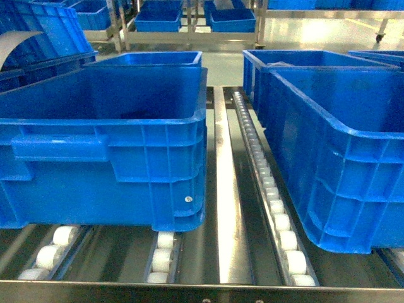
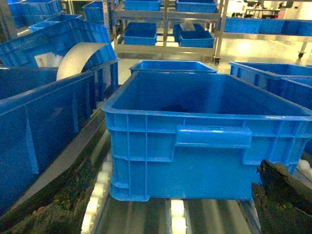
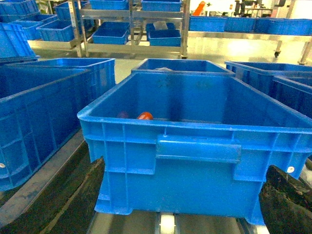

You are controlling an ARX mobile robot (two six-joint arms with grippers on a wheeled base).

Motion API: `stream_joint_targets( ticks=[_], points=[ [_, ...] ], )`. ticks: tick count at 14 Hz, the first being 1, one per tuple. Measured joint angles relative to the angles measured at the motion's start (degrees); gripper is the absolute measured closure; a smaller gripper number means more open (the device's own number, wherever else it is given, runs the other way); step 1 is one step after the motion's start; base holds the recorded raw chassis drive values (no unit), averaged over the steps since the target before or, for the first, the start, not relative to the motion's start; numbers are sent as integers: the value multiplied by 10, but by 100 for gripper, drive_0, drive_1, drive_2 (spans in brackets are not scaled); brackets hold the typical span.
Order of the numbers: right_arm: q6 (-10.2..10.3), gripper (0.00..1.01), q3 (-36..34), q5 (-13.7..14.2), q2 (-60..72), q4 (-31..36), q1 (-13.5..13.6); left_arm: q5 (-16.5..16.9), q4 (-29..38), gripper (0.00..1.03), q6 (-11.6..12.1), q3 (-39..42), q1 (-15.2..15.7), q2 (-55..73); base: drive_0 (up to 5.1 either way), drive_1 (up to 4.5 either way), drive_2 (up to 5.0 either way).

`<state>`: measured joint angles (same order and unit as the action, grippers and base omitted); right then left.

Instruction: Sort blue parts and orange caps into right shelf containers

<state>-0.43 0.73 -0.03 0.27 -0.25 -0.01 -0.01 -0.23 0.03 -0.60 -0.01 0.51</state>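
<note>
Two large blue crates, the right shelf containers, stand on a roller shelf: the left crate [image 1: 101, 145] and the right crate [image 1: 341, 151]. Neither gripper shows in the head view. In the left wrist view my left gripper [image 2: 165, 214] is open, its dark fingers [image 2: 53, 204] spread wide in front of the left crate's [image 2: 204, 131] near end, with nothing between them. My right gripper [image 3: 180, 214] is open too, low before the right crate [image 3: 195, 151]. An orange cap [image 3: 145, 116] lies inside that crate by its near wall. I cannot make out any blue parts.
White rollers [image 1: 278, 208] and a metal rail [image 1: 227, 189] run between the crates. More blue crates stand behind [image 1: 151, 60] and to the sides, one tilted at the left with a white curved sheet [image 2: 78, 56]. Metal racks with bins [image 1: 177, 19] fill the background.
</note>
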Motion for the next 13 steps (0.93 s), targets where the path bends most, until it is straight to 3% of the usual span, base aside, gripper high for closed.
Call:
stream_joint_targets(
  ticks=[13],
  points=[
    [0, 3, 0, 0, 0, 0, 0, 0, 0, 5, 0, 0, 0, 0, 0, 0, 0]
  ],
)
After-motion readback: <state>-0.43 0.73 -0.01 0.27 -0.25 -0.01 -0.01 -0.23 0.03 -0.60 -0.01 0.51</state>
